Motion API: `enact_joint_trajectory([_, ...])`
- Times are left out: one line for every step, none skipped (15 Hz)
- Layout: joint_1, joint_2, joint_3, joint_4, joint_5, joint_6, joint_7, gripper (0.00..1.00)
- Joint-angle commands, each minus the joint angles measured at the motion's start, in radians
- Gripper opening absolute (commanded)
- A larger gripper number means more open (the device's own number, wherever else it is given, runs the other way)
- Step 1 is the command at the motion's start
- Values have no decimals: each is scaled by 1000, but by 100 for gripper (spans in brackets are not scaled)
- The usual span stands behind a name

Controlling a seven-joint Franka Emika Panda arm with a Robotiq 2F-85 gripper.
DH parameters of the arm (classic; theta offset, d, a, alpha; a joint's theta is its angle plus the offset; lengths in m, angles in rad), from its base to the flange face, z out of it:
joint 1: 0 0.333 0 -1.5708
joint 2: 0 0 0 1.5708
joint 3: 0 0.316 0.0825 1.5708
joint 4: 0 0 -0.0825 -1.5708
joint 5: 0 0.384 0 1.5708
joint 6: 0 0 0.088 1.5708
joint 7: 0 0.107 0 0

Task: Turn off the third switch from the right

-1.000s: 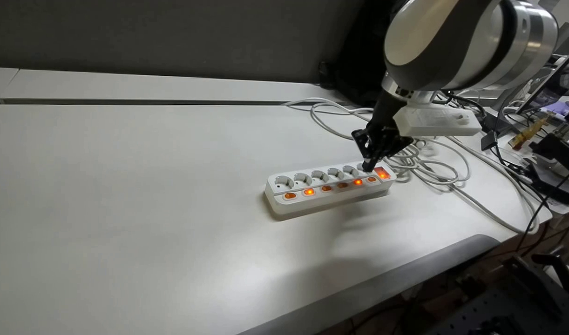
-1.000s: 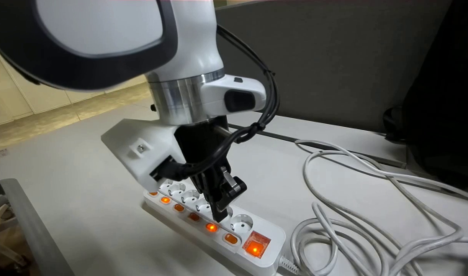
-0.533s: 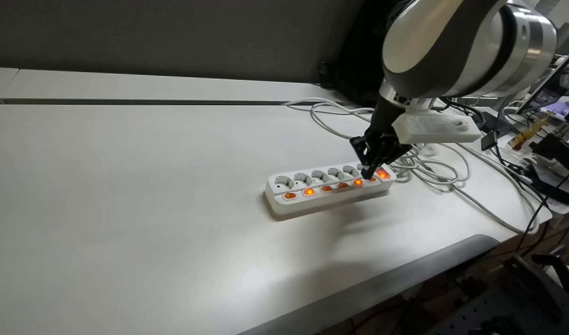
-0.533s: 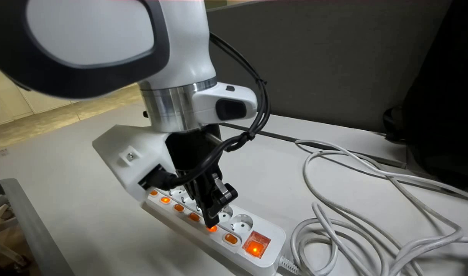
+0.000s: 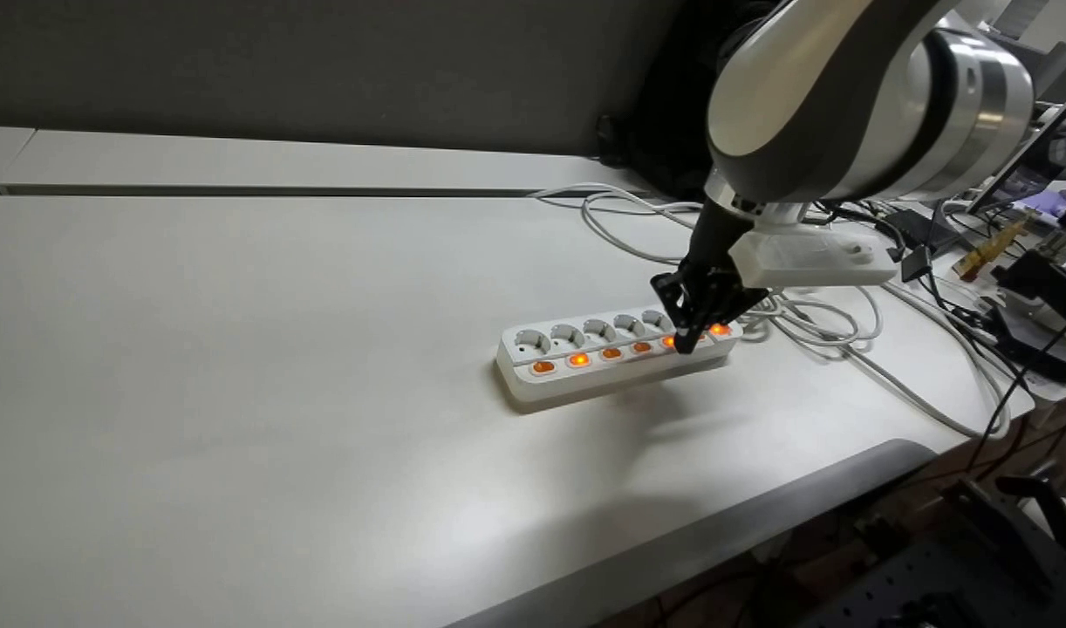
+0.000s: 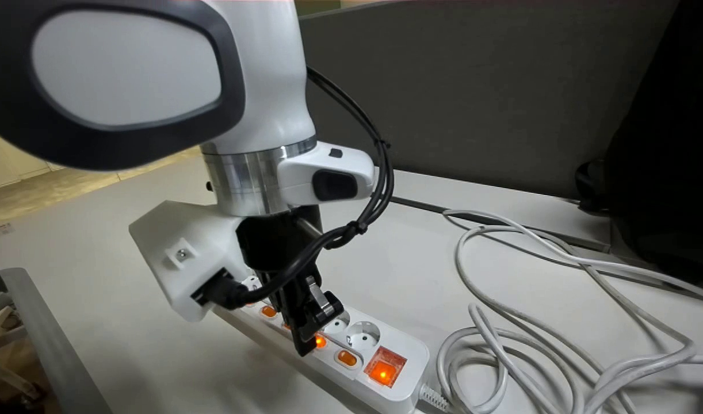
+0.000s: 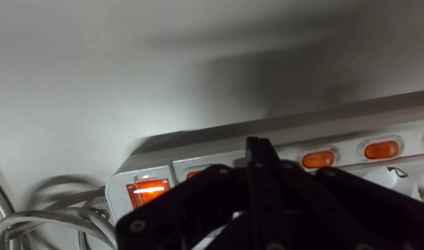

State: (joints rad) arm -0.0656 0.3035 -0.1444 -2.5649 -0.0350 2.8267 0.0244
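The white power strip (image 5: 515, 384) lies on the table with a row of small orange rocker switches. Among the small ones, the third switch from the right (image 5: 641, 347) is unlit; it also shows in the wrist view (image 7: 318, 159). Its neighbour towards the cable end, a lit switch (image 5: 668, 341), is third if the large end switch is counted; it is partly hidden by the gripper in both exterior views (image 6: 320, 341) and hidden in the wrist view. My gripper (image 7: 257, 139) is shut and empty, fingertips pointing down over the strip's front edge beside the lit switch (image 6: 304, 348). Contact cannot be told.
A large lit switch (image 6: 383, 371) sits at the strip's cable end, next to an unlit small switch (image 6: 347, 358). Another lit small switch (image 5: 579, 359) is farther along. Coiled white cable (image 6: 466, 351) lies beyond the strip's end. A dark partition (image 5: 324, 70) stands behind the table.
My shut gripper has moved lower and from the sockets across the switch row to the strip's front edge. The lit switches visible now look the same; the strip has not moved.
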Motion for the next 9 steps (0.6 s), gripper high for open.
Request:
enact_joint_trajectory([-5,9,6,-6,8,33,14,0])
enact_joint_trajectory([-6,10,7,-7,8,45,11,0])
enact_joint_trajectory([-6,12,7,-8,8,56,10,0])
enact_joint_trajectory([-7,12,9,-8,10,63,8,0])
enact_joint_trajectory([-8,12,11,-7,11,69,7,0])
enact_joint_trajectory([-8,12,11,-7,12,76,7,0])
enact_joint_trajectory([-7,12,10,-5,12,80,9,0])
enact_joint_trajectory([-5,13,8,-4,12,85,12,0])
enact_joint_trajectory([-4,14,6,-3,13,87,15,0])
